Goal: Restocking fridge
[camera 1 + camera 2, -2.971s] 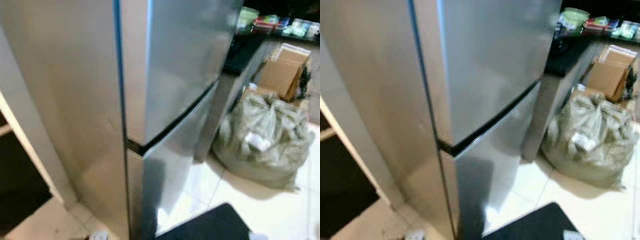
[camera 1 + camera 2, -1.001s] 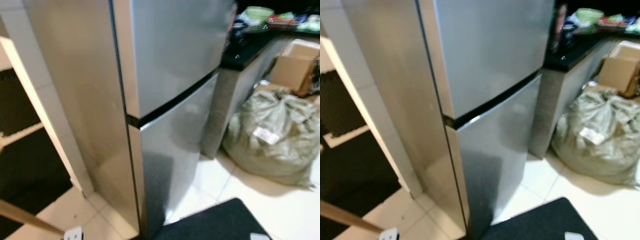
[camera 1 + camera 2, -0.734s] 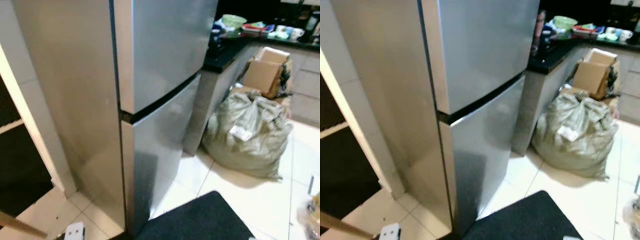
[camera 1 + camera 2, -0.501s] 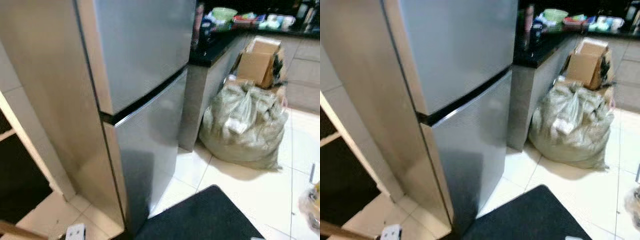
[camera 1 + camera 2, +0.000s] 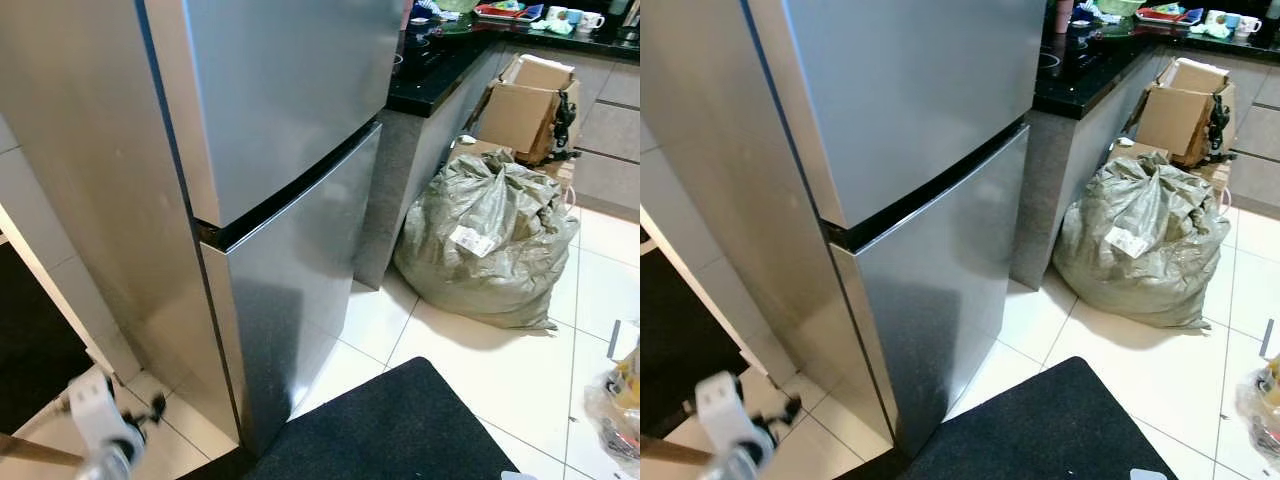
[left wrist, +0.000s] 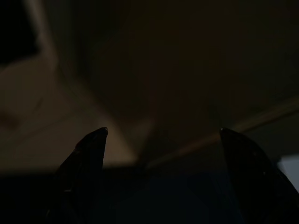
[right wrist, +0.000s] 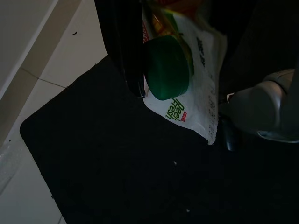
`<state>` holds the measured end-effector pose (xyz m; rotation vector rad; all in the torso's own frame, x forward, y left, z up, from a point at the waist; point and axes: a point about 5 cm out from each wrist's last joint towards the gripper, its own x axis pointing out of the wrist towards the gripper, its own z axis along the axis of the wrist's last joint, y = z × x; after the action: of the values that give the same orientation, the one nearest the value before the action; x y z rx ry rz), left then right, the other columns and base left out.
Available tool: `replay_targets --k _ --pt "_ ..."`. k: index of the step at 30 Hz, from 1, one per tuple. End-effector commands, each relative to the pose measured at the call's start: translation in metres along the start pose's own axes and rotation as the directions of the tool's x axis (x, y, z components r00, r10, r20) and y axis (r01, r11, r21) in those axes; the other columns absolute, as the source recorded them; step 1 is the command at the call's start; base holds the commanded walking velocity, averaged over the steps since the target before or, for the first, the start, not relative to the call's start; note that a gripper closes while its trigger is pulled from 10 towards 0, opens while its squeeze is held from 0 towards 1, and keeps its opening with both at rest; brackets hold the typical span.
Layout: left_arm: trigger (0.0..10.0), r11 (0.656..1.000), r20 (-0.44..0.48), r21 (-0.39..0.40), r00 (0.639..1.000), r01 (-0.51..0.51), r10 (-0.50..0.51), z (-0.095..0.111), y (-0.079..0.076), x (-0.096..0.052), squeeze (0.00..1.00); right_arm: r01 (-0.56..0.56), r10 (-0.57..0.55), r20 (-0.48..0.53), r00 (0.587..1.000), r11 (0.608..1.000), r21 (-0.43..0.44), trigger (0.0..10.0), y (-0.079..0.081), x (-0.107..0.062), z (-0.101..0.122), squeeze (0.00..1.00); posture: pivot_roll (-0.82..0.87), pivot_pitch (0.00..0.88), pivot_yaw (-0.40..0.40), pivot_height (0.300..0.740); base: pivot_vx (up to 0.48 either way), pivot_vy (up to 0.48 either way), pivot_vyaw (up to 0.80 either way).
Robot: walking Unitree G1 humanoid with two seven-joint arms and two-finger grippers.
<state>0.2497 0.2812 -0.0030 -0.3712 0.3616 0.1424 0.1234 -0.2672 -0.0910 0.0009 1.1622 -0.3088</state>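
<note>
The steel fridge (image 5: pixel 290 130) stands in front of me with both its upper door and lower door (image 5: pixel 940 290) closed. My left arm's silver end (image 5: pixel 100 425) shows blurred, low beside the fridge's near corner. In the dim left wrist view, my left gripper (image 6: pixel 163 135) is open with nothing between its fingers. My right gripper (image 7: pixel 180 56) hangs over the black mat (image 7: pixel 117 177). It is shut on a white juice carton (image 7: pixel 196 93) with a green cap (image 7: pixel 168 67), and one black finger (image 7: pixel 124 42) presses against the cap's side.
A full grey-green sack (image 5: pixel 490 240) lies on the tiles right of the fridge, with cardboard boxes (image 5: pixel 525 105) behind it. A black counter (image 5: pixel 440 65) carries cups and bowls. A plastic bag (image 5: pixel 620 400) sits at the right edge. A dark opening (image 5: pixel 30 350) lies to the left.
The camera has swung and steadied, so the fridge sits further left in view. My left arm's silver end has risen into view at the lower left. The fridge doors stay closed.
</note>
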Motion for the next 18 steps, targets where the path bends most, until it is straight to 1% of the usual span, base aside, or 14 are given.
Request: replay_targets --k 1,2,3,4,5,6,7,8,9,10,12,13,15,18 --pt "10.0 0.991 0.053 0.021 0.990 0.131 -0.132 0.017 -0.006 0.004 0.00 -0.001 0.001 -0.006 1.000 1.000 -0.010 10.0 0.000 0.000 -0.003 0.00 -0.04 0.000 -0.012 0.740 0.000 0.000 0.00" --pt "10.0 0.984 0.075 0.032 0.981 0.176 -0.178 0.024 -0.009 0.006 0.00 -0.001 0.001 -0.006 1.000 1.000 -0.010 10.0 0.000 0.000 -0.003 0.00 -0.04 0.000 -0.012 0.740 0.000 0.000 0.00" --pt "10.0 0.984 0.075 0.032 0.981 0.176 -0.178 0.024 -0.009 0.006 0.00 -0.001 0.001 -0.006 1.000 1.000 -0.010 10.0 0.000 0.000 -0.003 0.00 -0.04 0.000 -0.012 0.740 0.000 0.000 0.00" --pt "10.0 0.973 0.094 0.038 0.968 0.228 -0.230 0.030 -0.014 0.008 0.00 -0.001 0.001 -0.006 1.000 1.000 -0.010 10.0 0.000 0.000 -0.003 0.00 -0.04 0.000 -0.012 0.740 0.000 0.000 0.00" --pt "10.0 0.937 0.115 0.048 0.930 0.346 -0.349 0.040 -0.024 0.011 0.22 -0.002 0.002 -0.007 1.000 1.000 -0.011 10.0 0.000 0.000 -0.003 0.00 -0.04 0.000 -0.012 0.740 0.000 0.000 0.00" --pt "10.0 0.937 0.115 0.048 0.930 0.346 -0.349 0.040 -0.024 0.011 0.22 -0.002 0.002 -0.007 1.000 1.000 -0.011 10.0 0.000 0.000 -0.003 0.00 -0.04 0.000 -0.012 0.740 0.000 0.000 0.00" --pt "10.0 0.922 0.119 0.048 0.914 0.385 -0.388 0.042 -0.028 0.012 0.22 -0.002 0.002 -0.007 1.000 1.000 -0.012 10.0 0.000 0.000 -0.003 0.00 -0.04 0.000 -0.012 0.740 0.000 0.000 0.00" --pt "10.0 0.913 0.120 0.047 0.905 0.405 -0.408 0.043 -0.029 0.012 1.00 -0.002 0.002 -0.007 1.000 1.000 -0.012 10.0 0.000 0.000 -0.003 0.00 -0.04 0.000 -0.012 0.740 0.000 0.000 0.00" --pt "10.0 0.913 0.120 0.047 0.905 0.405 -0.408 0.043 -0.029 0.012 1.00 -0.002 0.002 -0.007 1.000 1.000 -0.012 10.0 0.000 0.000 -0.003 0.00 -0.04 0.000 -0.012 0.740 0.000 0.000 0.00" --pt "10.0 0.867 0.109 0.063 0.860 0.494 -0.499 0.045 -0.038 0.013 1.00 -0.003 0.002 -0.007 1.000 1.000 -0.013 10.0 0.000 0.000 -0.003 0.00 -0.04 0.000 -0.016 0.740 0.000 0.000 0.00" --pt "10.0 0.754 0.077 0.115 0.750 0.647 -0.656 0.050 -0.058 0.013 1.00 -0.003 0.003 -0.008 1.000 1.000 -0.014 10.0 -0.001 0.000 -0.003 0.00 -0.04 0.000 -0.016 0.740 0.000 0.000 0.00" --pt "10.0 0.754 0.077 0.115 0.750 0.647 -0.656 0.050 -0.058 0.013 1.00 -0.003 0.003 -0.008 1.000 1.000 -0.014 10.0 -0.001 0.000 -0.003 0.00 -0.04 0.000 -0.016 0.740 0.000 0.000 0.00" --pt "10.0 0.672 0.063 0.141 0.671 0.727 -0.739 0.056 -0.069 0.012 1.00 -0.004 0.003 -0.008 1.000 1.000 -0.016 10.0 -0.001 0.000 -0.003 0.00 -0.04 0.000 -0.017 0.740 0.000 0.000 0.00" --pt "10.0 0.597 0.044 0.160 0.598 0.786 -0.800 0.060 -0.076 0.010 1.00 -0.004 0.004 -0.009 1.000 1.000 -0.018 10.0 -0.001 0.000 -0.003 0.00 -0.04 0.000 -0.016 0.740 0.000 0.000 0.00"
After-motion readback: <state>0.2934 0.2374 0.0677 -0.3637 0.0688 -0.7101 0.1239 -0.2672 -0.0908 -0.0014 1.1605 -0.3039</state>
